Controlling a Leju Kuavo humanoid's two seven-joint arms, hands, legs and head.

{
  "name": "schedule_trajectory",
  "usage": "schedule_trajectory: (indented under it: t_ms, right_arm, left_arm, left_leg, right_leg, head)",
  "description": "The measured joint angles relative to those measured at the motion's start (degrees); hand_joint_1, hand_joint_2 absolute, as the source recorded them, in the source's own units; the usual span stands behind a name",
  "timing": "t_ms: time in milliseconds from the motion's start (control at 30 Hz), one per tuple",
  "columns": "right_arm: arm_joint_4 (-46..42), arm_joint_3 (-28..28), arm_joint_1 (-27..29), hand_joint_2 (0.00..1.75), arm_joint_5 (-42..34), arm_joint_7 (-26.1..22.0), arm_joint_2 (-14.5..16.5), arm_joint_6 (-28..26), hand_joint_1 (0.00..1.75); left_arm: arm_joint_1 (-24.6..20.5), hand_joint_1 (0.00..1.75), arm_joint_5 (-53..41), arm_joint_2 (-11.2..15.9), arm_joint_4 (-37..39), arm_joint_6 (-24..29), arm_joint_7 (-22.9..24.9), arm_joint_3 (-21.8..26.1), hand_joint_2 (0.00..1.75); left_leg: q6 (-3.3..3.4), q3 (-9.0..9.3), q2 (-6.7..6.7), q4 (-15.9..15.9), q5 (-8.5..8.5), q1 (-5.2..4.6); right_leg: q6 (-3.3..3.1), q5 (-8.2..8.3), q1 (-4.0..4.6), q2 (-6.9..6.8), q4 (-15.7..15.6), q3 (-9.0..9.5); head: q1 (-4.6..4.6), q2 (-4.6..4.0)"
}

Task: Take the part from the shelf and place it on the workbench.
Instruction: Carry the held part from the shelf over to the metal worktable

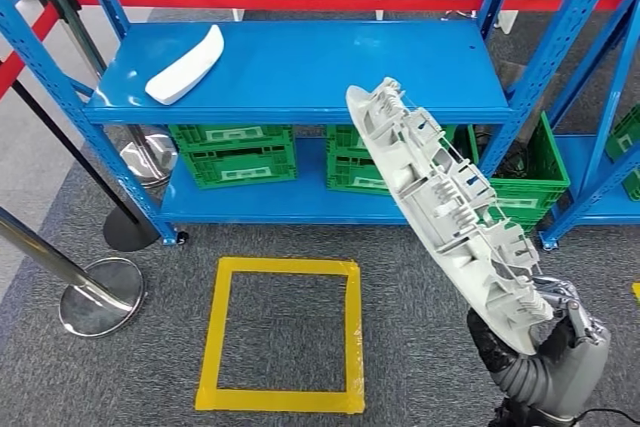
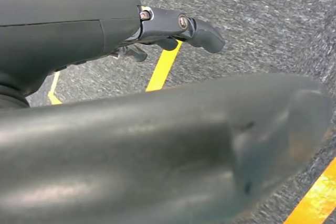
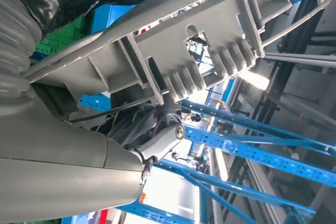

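The right hand (image 1: 562, 332) is gripping one end of the part (image 1: 445, 202), a long grey moulded panel with its ribbed inner side facing the camera. The part is rising from the hand at a slant, its free end reaching up and left in front of the shelf (image 1: 302, 72), clear of every surface. In the right wrist view the fingers (image 3: 156, 135) are curling under the part's (image 3: 190, 40) ribbed face, clamped on it.

The left hand (image 2: 170, 27) is hanging over the grey carpet, its fingers loosely curled, holding nothing.

The blue shelf is standing ahead, and a second white part (image 1: 186, 65) is lying near the left end of its top board. Green crates (image 1: 234, 152) are sitting on the lower board, with another crate (image 1: 540, 182) at the right end. A yellow tape square (image 1: 281, 335) is marking the carpet in front of the shelf. A red barrier belt (image 1: 302, 2) is running behind the shelf, and chrome posts (image 1: 90, 292) are standing at the left.
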Motion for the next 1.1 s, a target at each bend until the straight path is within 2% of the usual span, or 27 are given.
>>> schedule_trajectory:
  t_ms: [67, 133, 167, 200, 267, 300, 333, 367, 400, 433, 500, 533, 567, 633, 667, 700, 767, 800, 833, 867, 900, 933, 967, 1000, 1033, 1067, 1100]
  right_arm:
    - [0.0, 0.0, -0.1, 1.75, 0.0, 0.0, 0.0, 0.0, 1.75]
    - [0.0, 0.1, 0.0, 1.75, 0.0, 0.0, -0.2, 0.0, 1.75]
    - [0.0, 0.1, 0.0, 1.75, 0.0, 0.0, -0.3, 0.0, 1.75]
    - [0.1, 0.1, 0.0, 1.75, 0.0, 0.1, -0.5, 0.0, 1.75]
    - [0.1, 0.2, 0.0, 1.75, 0.0, 0.1, -0.8, 0.0, 1.75]
    - [0.2, 0.3, 0.0, 1.75, 0.0, 0.2, -1.0, 0.0, 1.75]
    - [0.2, 0.4, 0.0, 1.75, 0.0, 0.2, -1.1, 0.0, 1.75]
    - [0.3, 0.5, 0.1, 1.75, 0.0, 0.3, -1.2, 0.0, 1.75]
    - [0.3, 0.5, 0.1, 1.75, 0.0, 0.3, -1.4, 0.0, 1.75]
    - [0.4, 0.6, 0.1, 1.75, 0.0, 0.3, -1.4, 0.0, 1.75]
    - [0.4, 0.6, 0.0, 1.75, 0.0, 0.4, -1.6, 0.0, 1.75]
    - [0.4, 0.7, -0.1, 1.75, 0.0, 0.4, -1.6, 0.0, 1.75]
    - [0.4, 0.7, -0.1, 1.75, 0.0, 0.4, -1.7, 0.0, 1.75]
    - [0.4, 0.7, 0.0, 1.75, 0.1, 0.4, -1.8, 0.0, 1.75]
    - [0.4, 0.7, -0.1, 1.75, 0.1, 0.4, -1.8, 0.0, 1.75]
    - [0.4, 0.7, -0.1, 1.75, 0.2, 0.4, -1.8, 0.0, 1.75]
    - [0.4, 0.7, 0.0, 1.75, 0.2, 0.4, -1.8, 0.0, 1.75]
    - [0.5, 0.7, 0.1, 1.75, 0.3, 0.4, -1.8, 0.0, 1.75]
    - [0.5, 0.7, 0.1, 1.75, 0.3, 0.4, -1.8, 0.0, 1.75]
    - [0.5, 0.7, 0.1, 1.75, 0.3, 0.4, -1.8, 0.0, 1.75]
    - [0.5, 0.8, 0.1, 1.75, 0.3, 0.4, -1.8, 0.0, 1.75]
    - [0.5, 0.8, 0.2, 1.75, 0.3, 0.4, -1.9, 0.0, 1.75]
    - [0.5, 0.8, 0.3, 1.75, 0.3, 0.4, -1.9, 0.0, 1.75]
    - [0.5, 0.8, 0.3, 1.75, 0.4, 0.5, -1.9, 0.0, 1.75]
    - [0.5, 0.8, 0.4, 1.75, 0.4, 0.5, -1.9, 0.0, 1.75]
    - [0.5, 0.8, 0.4, 1.75, 0.4, 0.5, -1.9, 0.0, 1.75]
    - [0.5, 0.8, 0.5, 1.75, 0.5, 0.5, -1.9, 0.0, 1.75]
  left_arm:
    - [0.0, 0.00, -0.1, 0.0, 0.0, 0.0, -0.1, 0.0, 0.00]
    - [0.1, 0.00, -0.1, -0.1, 0.0, 0.0, -0.1, 0.0, 0.00]
    - [0.2, 0.00, -0.2, -0.1, 0.0, 0.0, -0.2, 0.0, 0.00]
    - [0.1, 0.00, -0.2, -0.1, 0.0, -0.1, -0.2, 0.0, 0.00]
    - [0.0, 0.00, -0.4, -0.1, 0.0, -0.2, -0.3, 0.0, 0.00]
    - [0.0, 0.00, -0.5, -0.1, 0.0, -0.3, -0.3, 0.0, 0.00]
    - [-0.1, 0.00, -0.6, -0.1, 0.0, -0.4, -0.3, 0.0, 0.00]
    - [-0.1, 0.00, -0.6, -0.1, 0.0, -0.4, -0.3, 0.0, 0.00]
    - [-0.1, 0.00, -0.6, -0.1, 0.0, -0.5, -0.3, 0.0, 0.00]
    - [-0.2, 0.00, -0.6, -0.2, 0.0, -0.7, -0.3, 0.0, 0.00]
    - [-0.2, 0.00, -0.4, -0.2, 0.0, -1.4, -0.2, 0.0, 0.00]
    - [-0.2, 0.00, -0.2, -0.3, 0.0, -1.9, -0.1, 0.0, 0.00]
    - [-0.2, 0.00, -0.1, -0.3, 0.0, -2.2, 0.0, 0.0, 0.00]
    - [-0.2, 0.00, -0.1, -0.3, 0.0, -2.4, 0.1, 0.0, 0.00]
    - [-0.1, 0.00, -0.1, -0.3, 0.0, -2.4, 0.2, 0.0, 0.00]
    - [-0.1, 0.00, -0.2, -0.3, 0.0, -2.3, 0.2, 0.0, 0.00]
    - [0.0, 0.00, -0.2, -0.3, 0.1, -2.2, 0.2, 0.0, 0.00]
    - [0.0, 0.00, -0.2, -0.3, 0.1, -2.3, 0.2, 0.0, 0.00]
    - [-0.1, 0.00, -0.2, -0.3, 0.1, -2.3, 0.2, 0.0, 0.00]
    - [-0.2, 0.00, -0.2, -0.3, 0.1, -2.3, 0.2, 0.0, 0.00]
    - [-0.2, 0.00, -0.2, -0.3, 0.1, -2.4, 0.2, 0.0, 0.00]
    - [-0.3, 0.00, -0.2, -0.2, 0.1, -2.5, 0.2, 0.0, 0.00]
    - [-0.3, 0.00, -0.2, -0.3, 0.1, -2.5, 0.2, 0.0, 0.00]
    - [-0.3, 0.00, -0.3, -0.3, 0.1, -2.5, 0.2, 0.0, 0.00]
    - [-0.4, 0.00, -0.3, -0.3, 0.1, -2.5, 0.2, 0.0, 0.00]
    - [-0.4, 0.00, -0.3, -0.3, 0.1, -2.5, 0.2, 0.0, 0.00]
    - [-0.4, 0.00, -0.3, -0.3, 0.1, -2.5, 0.2, 0.0, 0.00]
  left_leg:
    - [0.43, 1.13, -0.16, -2.7, -0.33, -0.32]
    - [1.05, 0.81, -0.08, -3.4, 0.42, -0.27]
    - [1.45, 0.57, -0.03, -3.6, 0.81, -0.15]
    - [1.85, 0.17, 0.02, -3.8, 1.19, -0.04]
    - [2.46, -1.09, 0.12, -3.4, 1.73, -0.18]
    - [2.64, -1.86, 0.19, -3.1, 2.03, -0.34]
    - [2.73, -2.63, 0.26, -2.7, 2.35, -0.52]
    - [2.77, -3.40, 0.31, -2.3, 2.69, -0.69]
    - [2.77, -4.20, 0.33, -1.9, 3.05, -0.84]
    - [2.72, -4.93, 0.33, -1.6, 3.44, -0.95]
    - [2.41, -6.07, 0.29, -1.1, 4.30, -1.15]
    - [2.16, -6.44, 0.29, -1.1, 4.86, -1.16]
    - [1.86, -6.74, 0.29, -1.2, 5.50, -1.13]
    - [1.18, -7.23, 0.22, -1.4, 6.31, -1.04]
    - [0.81, -7.50, 0.15, -1.0, 5.36, -1.00]
    - [0.42, -7.80, 0.09, 0.4, 3.22, -0.90]
    - [-0.29, -8.48, 0.04, 6.2, -3.27, -0.43]
    - [-0.60, -8.69, 0.04, 9.8, -5.60, -0.17]
    - [-0.87, -8.60, 0.04, 12.7, -6.39, 0.05]
    - [-1.11, -7.94, 0.04, 14.1, -5.59, 0.23]
    - [-1.32, -6.45, 0.05, 13.7, -3.80, 0.40]
    - [-1.50, -4.05, 0.04, 11.1, -1.98, 0.58]
    - [-1.64, -1.02, -0.02, 7.1, -1.35, 0.72]
    - [-1.52, 2.02, -0.12, 2.6, -1.71, 0.71]
    - [-1.27, 4.09, -0.22, -0.9, -2.48, 0.63]
    - [-0.89, 5.12, -0.32, -3.0, -3.27, 0.44]
    - [-0.35, 5.21, -0.35, -3.6, -3.23, 0.22]
  right_leg:
    - [0.69, 0.98, -0.01, -0.09, 0.2, -0.73]
    - [1.35, 1.21, -0.10, -0.02, 0.3, -1.28]
    - [1.61, 0.28, -0.11, 0.08, 1.0, -1.83]
    - [1.82, -1.68, -0.09, 0.21, 3.1, -2.75]
    - [2.00, -6.68, -0.09, 0.35, 10.3, -5.19]
    - [2.03, -8.46, -0.09, 0.37, 14.3, -6.08]
    - [1.99, -8.87, -0.07, 0.37, 16.6, -6.20]
    - [1.87, -8.10, -0.04, 0.37, 17.0, -5.40]
    - [1.63, -6.46, 0.02, 0.37, 15.3, -3.58]
    - [1.28, -4.83, 0.14, 0.38, 11.8, -0.96]
    - [0.61, -4.12, 0.46, 0.36, 3.5, 4.53]
    - [0.42, -4.54, 0.63, 0.37, 0.6, 6.16]
    - [0.32, -4.92, 0.76, 0.38, -1.0, 6.81]
    - [0.02, -3.93, 0.69, 0.27, -1.8, 5.96]
    - [-0.33, -3.23, 0.54, 0.15, -2.0, 5.29]
    - [-0.71, -2.48, 0.35, 0.02, -2.2, 4.55]
    - [-1.24, -1.11, 0.22, -0.10, -2.1, 3.10]
    - [-1.26, -0.39, 0.20, -0.14, -1.9, 2.23]
    - [-1.17, 0.36, 0.16, -0.17, -1.6, 1.23]
    - [-1.01, 1.05, 0.08, -0.18, -1.2, 0.07]
    - [-0.78, 1.66, -0.05, -0.19, -0.6, -1.27]
    - [-0.47, 2.18, -0.18, -0.19, 0.0, -2.51]
    - [-0.10, 2.63, -0.23, -0.17, 0.6, -3.59]
    - [0.30, 3.06, -0.25, -0.19, 1.1, -4.37]
    - [0.71, 3.57, -0.24, -0.24, 1.3, -4.83]
    - [1.07, 4.19, -0.25, -0.31, 1.3, -5.07]
    - [1.40, 4.88, -0.31, -0.36, 1.1, -5.15]
  head:
    - [0.03, 0.01]
    - [0.09, 0.02]
    - [0.23, 0.02]
    - [0.52, 0.03]
    - [1.14, 0.04]
    - [1.34, 0.05]
    - [1.38, 0.05]
    - [1.39, 0.05]
    - [1.39, 0.05]
    - [1.39, 0.05]
    - [1.36, 0.05]
    - [1.35, 0.05]
    - [1.33, 0.05]
    - [1.38, 0.05]
    - [1.34, 0.06]
    - [1.20, 0.06]
    - [0.83, 0.06]
    - [0.66, 0.05]
    - [0.59, 0.05]
    - [0.55, 0.05]
    - [0.51, 0.05]
    - [0.48, 0.05]
    - [0.42, 0.06]
    - [0.36, 0.07]
    - [0.36, 0.07]
    - [0.36, 0.08]
    - [0.43, 0.08]
